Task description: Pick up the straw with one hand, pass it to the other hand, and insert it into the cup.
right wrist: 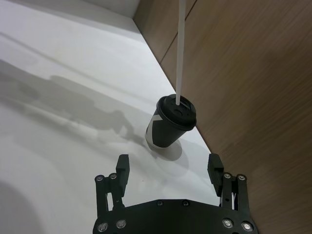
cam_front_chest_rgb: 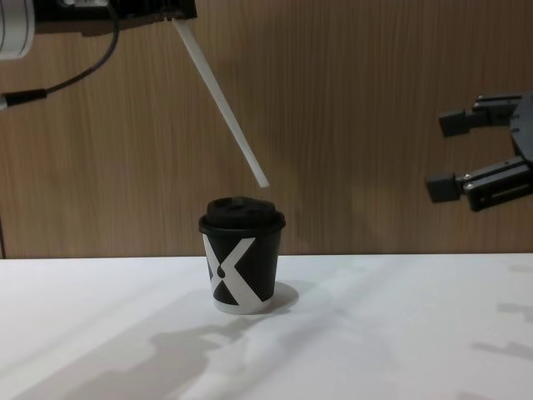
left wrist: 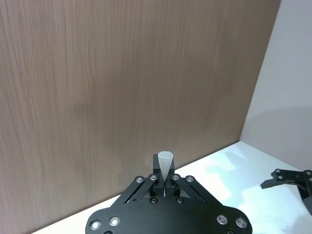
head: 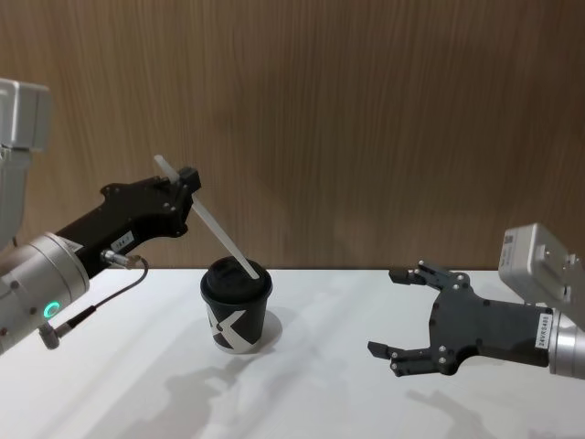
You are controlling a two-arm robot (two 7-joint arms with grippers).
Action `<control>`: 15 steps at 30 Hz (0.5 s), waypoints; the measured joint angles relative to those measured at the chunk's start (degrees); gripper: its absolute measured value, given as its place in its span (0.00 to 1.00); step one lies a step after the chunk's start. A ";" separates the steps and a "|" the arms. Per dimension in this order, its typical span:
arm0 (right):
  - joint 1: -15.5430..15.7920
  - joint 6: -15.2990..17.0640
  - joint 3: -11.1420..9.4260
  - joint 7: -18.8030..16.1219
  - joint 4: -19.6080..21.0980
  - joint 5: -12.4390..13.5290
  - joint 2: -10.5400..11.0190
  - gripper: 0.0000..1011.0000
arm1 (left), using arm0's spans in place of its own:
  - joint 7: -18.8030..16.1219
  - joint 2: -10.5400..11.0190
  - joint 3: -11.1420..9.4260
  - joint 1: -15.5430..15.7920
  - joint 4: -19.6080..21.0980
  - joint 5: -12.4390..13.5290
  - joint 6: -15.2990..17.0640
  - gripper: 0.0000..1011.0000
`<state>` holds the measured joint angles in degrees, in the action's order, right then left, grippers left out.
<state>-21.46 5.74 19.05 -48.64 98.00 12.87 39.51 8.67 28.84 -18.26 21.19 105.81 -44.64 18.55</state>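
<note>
The left gripper point(head: 187, 179) pinches the straw point(head: 215, 228) tilted, its low tip just above the cup's point(head: 237, 315) lid to aim for the hole, while the right gripper point(head: 402, 311) waits wide open, holding nothing

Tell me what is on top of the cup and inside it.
A black domed lid caps the cup. The straw, held by the left gripper, hangs tilted just above the lid. The lid hides the inside.
</note>
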 joint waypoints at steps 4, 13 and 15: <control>0.00 0.00 0.00 0.00 0.00 0.00 0.00 0.99 | -0.84 0.29 -0.44 0.83 -0.08 0.81 0.83 0.00; 0.00 0.00 0.00 0.00 0.00 0.00 0.00 0.99 | -1.64 0.29 -1.00 1.83 -1.09 2.02 1.53 0.01; 0.00 0.00 0.00 0.00 0.00 0.00 0.00 0.99 | -1.71 0.20 -1.09 2.01 -1.36 2.17 1.69 0.01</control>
<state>-21.46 5.73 19.05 -48.64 98.00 12.87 39.50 6.96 29.04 -19.35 23.20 104.46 -42.47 20.24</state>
